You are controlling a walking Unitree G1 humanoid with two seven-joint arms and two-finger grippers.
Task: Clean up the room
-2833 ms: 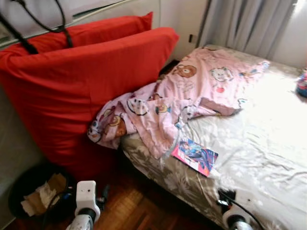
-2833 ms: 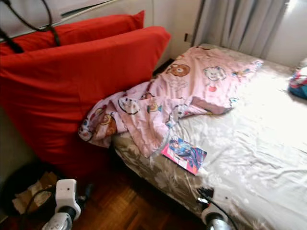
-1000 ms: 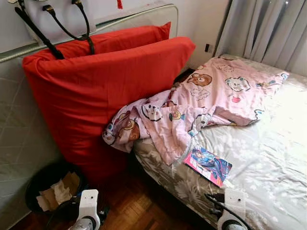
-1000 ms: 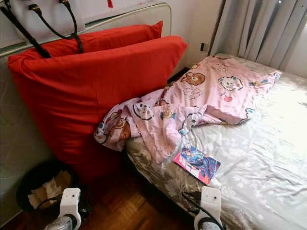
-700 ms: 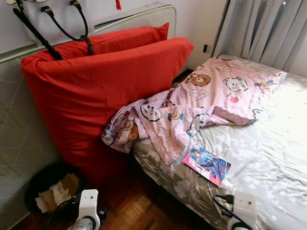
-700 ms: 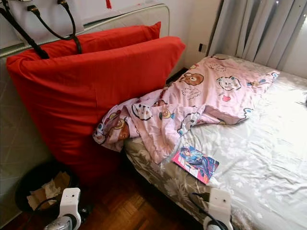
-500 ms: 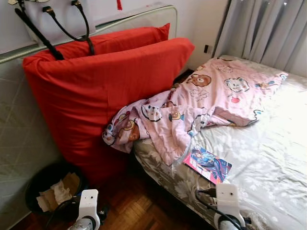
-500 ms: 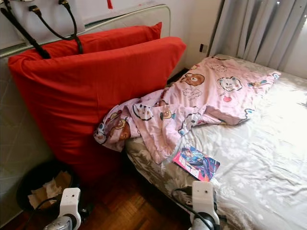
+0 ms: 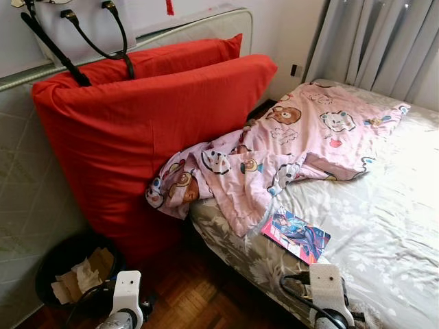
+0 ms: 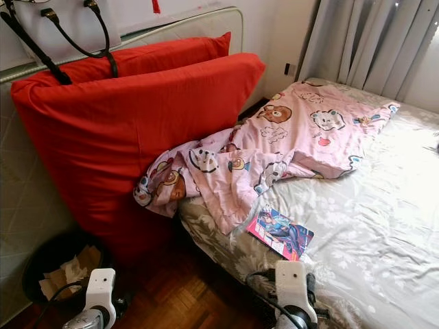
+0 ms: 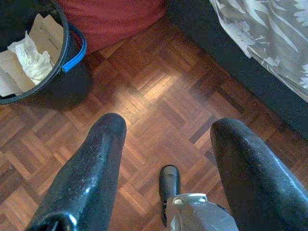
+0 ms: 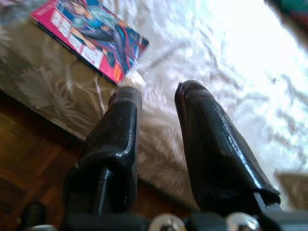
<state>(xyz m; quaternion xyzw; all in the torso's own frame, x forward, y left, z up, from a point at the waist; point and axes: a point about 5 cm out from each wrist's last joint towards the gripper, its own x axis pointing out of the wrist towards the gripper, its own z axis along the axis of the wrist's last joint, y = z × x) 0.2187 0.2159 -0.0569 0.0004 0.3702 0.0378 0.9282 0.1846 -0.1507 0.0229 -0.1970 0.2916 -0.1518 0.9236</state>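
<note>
1. Left gripper [image 11: 163,159] hangs idle over the parquet floor [image 11: 159,91] near the bin [image 11: 29,53]; fingers spread wide, holding nothing.
2. Pink blanket [image 9: 288,147] lies crumpled across the bed [image 9: 384,226], spilling against the red cushion [image 9: 144,130].
3. Right gripper [image 12: 159,120] has shifted leftward over the last second, now just short of the magazine [image 9: 296,234] at the near bed edge; fingers slightly parted, empty.
4. Judgement: magazine is likely the first pickup.

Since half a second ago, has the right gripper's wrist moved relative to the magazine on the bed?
No. The right gripper sits just below the magazine, as before.
</note>
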